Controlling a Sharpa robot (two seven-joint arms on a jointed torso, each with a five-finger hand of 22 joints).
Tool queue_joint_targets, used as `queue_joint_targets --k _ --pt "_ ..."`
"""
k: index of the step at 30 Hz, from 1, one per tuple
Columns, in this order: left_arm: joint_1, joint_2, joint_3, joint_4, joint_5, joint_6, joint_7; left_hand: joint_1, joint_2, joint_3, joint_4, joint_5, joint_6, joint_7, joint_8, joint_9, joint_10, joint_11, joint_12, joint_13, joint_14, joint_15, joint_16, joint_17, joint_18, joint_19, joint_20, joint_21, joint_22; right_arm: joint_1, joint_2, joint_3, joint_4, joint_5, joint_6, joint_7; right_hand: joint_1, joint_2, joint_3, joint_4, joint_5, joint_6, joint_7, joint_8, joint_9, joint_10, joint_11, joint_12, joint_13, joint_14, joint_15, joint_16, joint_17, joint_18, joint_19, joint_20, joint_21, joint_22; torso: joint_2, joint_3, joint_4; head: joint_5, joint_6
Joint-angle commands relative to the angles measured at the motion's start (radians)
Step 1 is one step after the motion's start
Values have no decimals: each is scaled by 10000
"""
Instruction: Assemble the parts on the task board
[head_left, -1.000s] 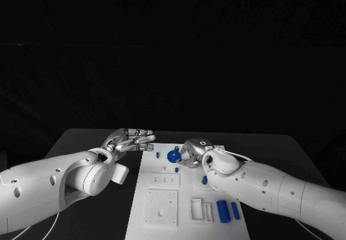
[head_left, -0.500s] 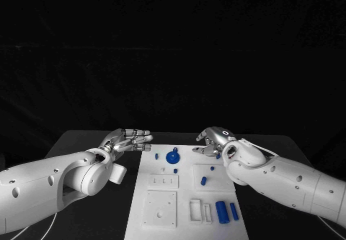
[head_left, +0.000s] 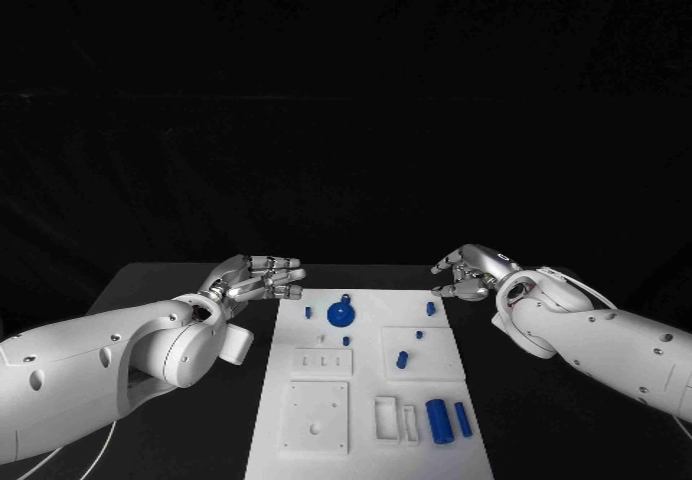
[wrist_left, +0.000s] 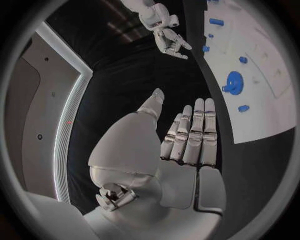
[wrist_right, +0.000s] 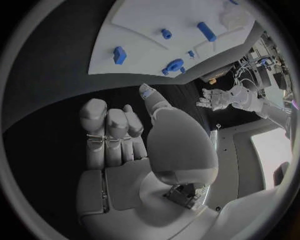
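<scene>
In the head view the task board (head_left: 368, 385) lay in the middle of the black table (head_left: 159, 285), running from its near edge toward the far edge. A round blue part (head_left: 342, 314) sat near the board's far edge, small blue pieces were scattered around it, and two blue cylinders (head_left: 449, 420) lay in the board's near right corner. The left hand (head_left: 257, 279) hovered beside the board's far left corner, fingers extended and slightly apart, holding nothing. The right hand (head_left: 473, 273) was off the board's far right corner, fingers curled inward around nothing. A second earlier it had been over the board beside the round part; it had since withdrawn to the right.

The left wrist view showed the left hand (wrist_left: 187, 135) flat and empty over the table beside the board (wrist_left: 262, 75).

The right wrist view showed the right hand (wrist_right: 115, 132) with fingers bent, empty, near the board (wrist_right: 156, 20).
</scene>
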Motion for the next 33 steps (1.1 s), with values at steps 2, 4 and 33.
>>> queue_joint_targets --k 2,4,33 --pt "-28 16 1 -39 38 173 209 59 30 -6 -74 -15 110 -30 33 -6 43 -23 14 15 -63 -5 -54 14 -133 0 11 -49 10 -5 28 12 -423 1015 786 1502 -53 293 -129 -499 231 -90 -20 31 -11 -83 -5 -67 -37 -37 29 -75 12 -4 491 11 -89 945 9 74 -17 23 -29" --pt "-43 22 0 -57 38 177 212 59 31 -7 -78 -15 112 -30 32 -6 44 -23 14 15 -63 -6 -54 14 -134 -2 11 -49 10 -7 101 14 -687 981 856 1604 -72 358 -106 -630 56 -146 10 28 -12 -90 6 -76 -47 -32 40 -76 30 0 494 16 -99 944 17 99 -23 57 -31" --pt "-126 104 0 -211 -43 214 88 59 56 -18 -211 -12 94 -22 30 -7 38 -6 14 15 -67 0 -54 14 -172 -91 19 -47 10 -411 792 14 -2163 1276 1792 1939 -173 620 -1174 -527 262 -834 38 10 -30 -193 2 -107 -66 -40 45 -148 90 44 489 23 -190 941 23 98 -3 1 -170"
